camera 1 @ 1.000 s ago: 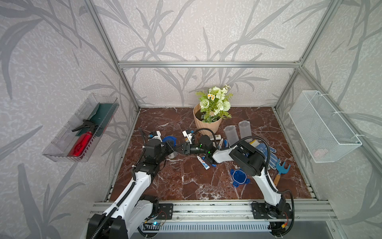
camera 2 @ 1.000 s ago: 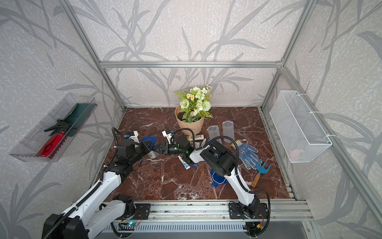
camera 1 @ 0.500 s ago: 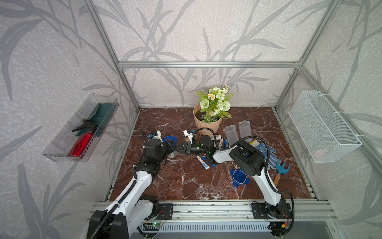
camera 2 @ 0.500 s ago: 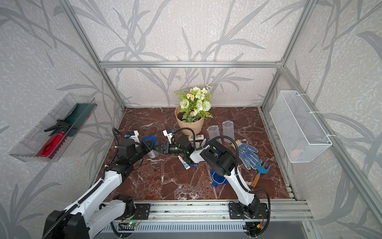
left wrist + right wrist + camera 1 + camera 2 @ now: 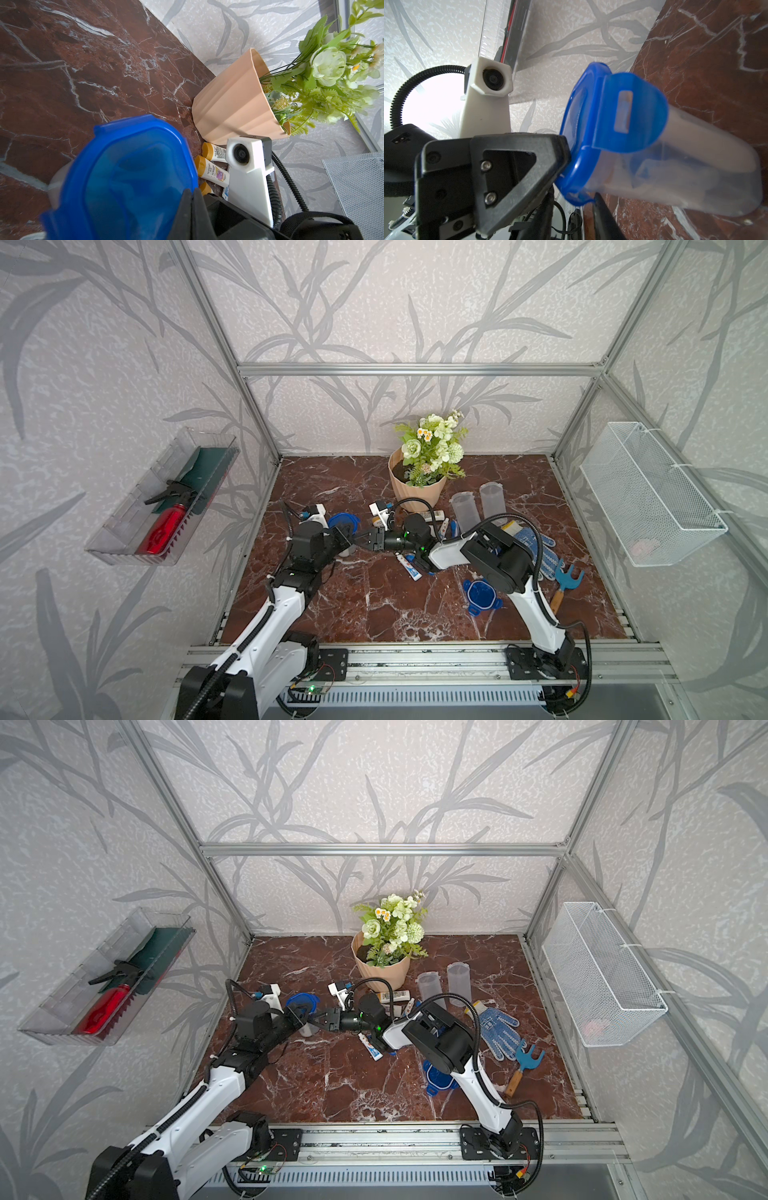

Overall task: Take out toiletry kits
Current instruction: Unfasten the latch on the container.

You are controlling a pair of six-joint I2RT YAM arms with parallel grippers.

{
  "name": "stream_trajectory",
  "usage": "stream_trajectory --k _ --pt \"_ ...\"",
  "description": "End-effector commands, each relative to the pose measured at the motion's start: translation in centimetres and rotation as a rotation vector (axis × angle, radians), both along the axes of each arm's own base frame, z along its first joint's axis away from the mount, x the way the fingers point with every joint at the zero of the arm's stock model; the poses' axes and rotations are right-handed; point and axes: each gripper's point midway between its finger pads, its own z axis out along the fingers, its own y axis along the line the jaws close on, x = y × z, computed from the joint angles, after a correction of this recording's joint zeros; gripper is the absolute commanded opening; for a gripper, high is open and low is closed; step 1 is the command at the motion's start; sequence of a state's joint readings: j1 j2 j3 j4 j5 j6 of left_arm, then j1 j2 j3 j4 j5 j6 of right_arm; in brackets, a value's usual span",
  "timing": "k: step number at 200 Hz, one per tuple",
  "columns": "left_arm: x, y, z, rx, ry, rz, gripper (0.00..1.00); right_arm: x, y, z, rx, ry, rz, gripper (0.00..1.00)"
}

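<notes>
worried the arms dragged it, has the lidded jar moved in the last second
No. The lidded jar keeps its spot left of the flower pot in both top views.

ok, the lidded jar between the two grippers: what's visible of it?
Clear plastic jar, contents hazy, topped by a translucent blue lid with a slotted clip at its rim. It looks upright on the marble table, left of the flower pot. One of the left gripper's fingers meets the lid rim; the right gripper sits at the lid's edge.
</notes>
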State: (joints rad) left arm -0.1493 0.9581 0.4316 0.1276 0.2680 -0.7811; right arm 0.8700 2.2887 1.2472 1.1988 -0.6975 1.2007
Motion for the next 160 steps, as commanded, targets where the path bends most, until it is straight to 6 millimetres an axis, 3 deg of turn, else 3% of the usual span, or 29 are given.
stream_trajectory --k 1,59,117,160 --pt "-10.0 2.9 -13.5 0.121 0.595 0.046 0.00 -2.0 -1.2 12.0 0.275 -0.262 0.027 0.32" --pt "-9.3 3.2 -13.5 0.092 0.599 0.056 0.00 -2.9 -0.8 12.9 0.292 -0.278 0.053 0.31" --pt "-9.8 3.5 -14.4 0.098 0.620 0.064 0.00 -4.0 -1.3 14.8 0.317 -0.322 0.067 0.30" --pt "-10.2 3.5 -14.6 0.098 0.624 0.065 0.00 -4.5 -1.7 14.7 0.311 -0.330 0.066 0.30"
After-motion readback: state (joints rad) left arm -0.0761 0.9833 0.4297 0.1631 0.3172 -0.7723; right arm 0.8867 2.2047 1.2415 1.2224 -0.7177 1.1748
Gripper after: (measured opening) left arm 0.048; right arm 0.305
